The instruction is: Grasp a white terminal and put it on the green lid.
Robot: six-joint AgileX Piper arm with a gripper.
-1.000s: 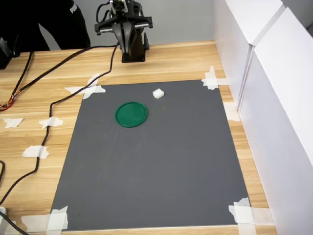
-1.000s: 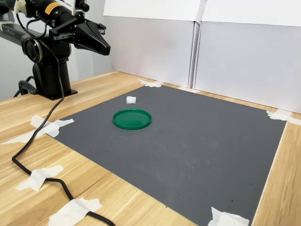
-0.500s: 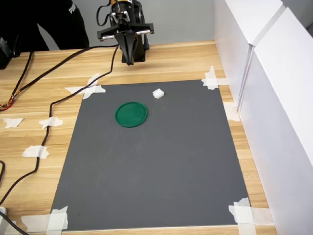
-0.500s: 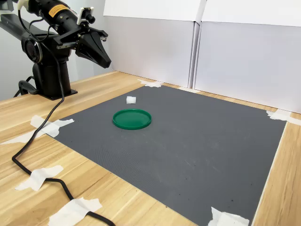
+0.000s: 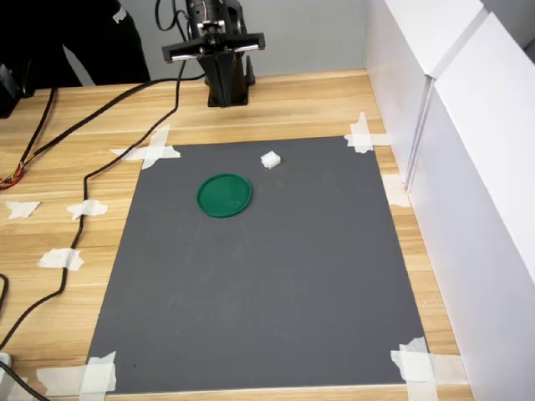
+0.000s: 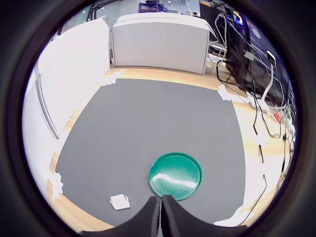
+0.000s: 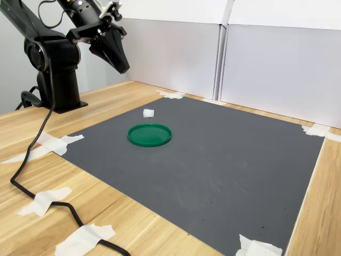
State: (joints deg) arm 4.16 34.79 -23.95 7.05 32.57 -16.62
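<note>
The white terminal (image 5: 270, 159) (image 7: 148, 113) is a tiny white block lying on the grey mat, a short way beyond the green lid (image 5: 224, 195) (image 7: 149, 135), a flat round dark-green disc. In the wrist view the terminal (image 6: 119, 202) lies beside the lid (image 6: 176, 176), apart from it. My gripper (image 7: 123, 69) (image 5: 221, 90) hangs high in the air near the arm's base, pointing down toward the mat, well short of both objects. Its fingertips (image 6: 161, 198) meet with nothing between them, so it is shut and empty.
The grey mat (image 5: 267, 276) is taped at its corners to a wooden table (image 5: 75, 150). White boards (image 5: 468, 125) wall off the first exterior view's right. A black cable (image 5: 84, 184) trails across the table's left, near a person in black (image 5: 75, 33).
The gripper has tipped from level to pointing steeply down. It has stayed shut. Terminal and lid have not moved.
</note>
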